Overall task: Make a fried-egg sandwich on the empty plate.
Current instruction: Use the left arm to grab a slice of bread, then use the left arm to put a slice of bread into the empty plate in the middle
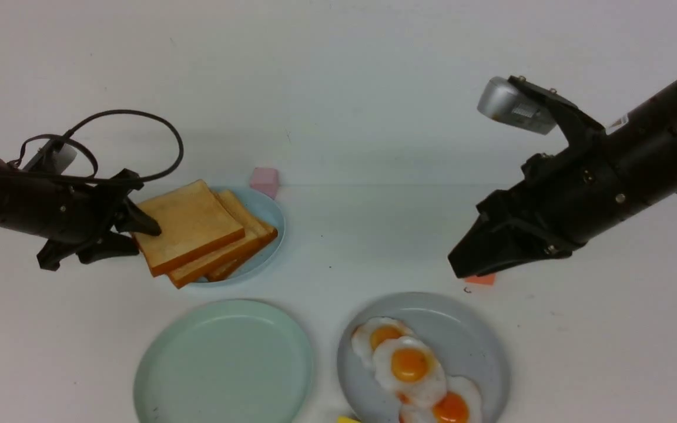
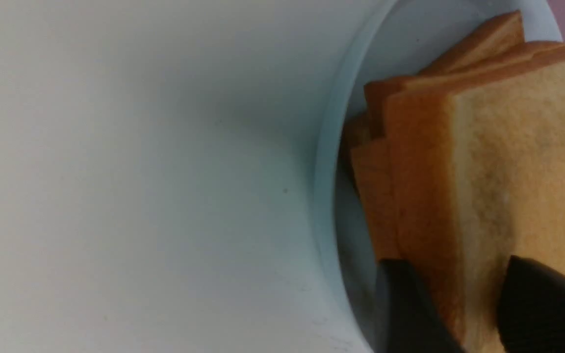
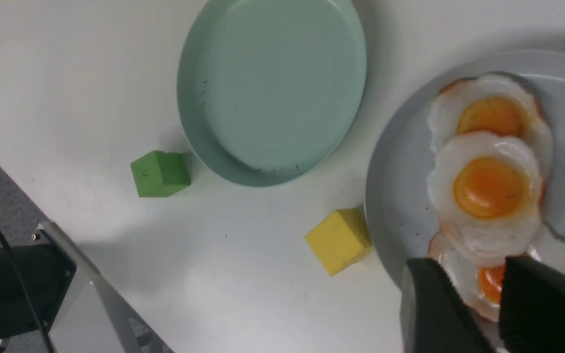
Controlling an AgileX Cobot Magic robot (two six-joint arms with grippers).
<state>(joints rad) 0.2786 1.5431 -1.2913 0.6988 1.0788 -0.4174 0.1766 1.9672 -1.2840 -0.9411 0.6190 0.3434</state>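
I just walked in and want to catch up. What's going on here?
The robot is only starting on its egg sandwich. Its left hand straddles the edge of the top slice of the toast stacked on the blue plate. Whether it has clamped yet is unclear. The right hand hangs open and empty near the grey plate of eggs. The green plate is bare, so nothing has been placed.
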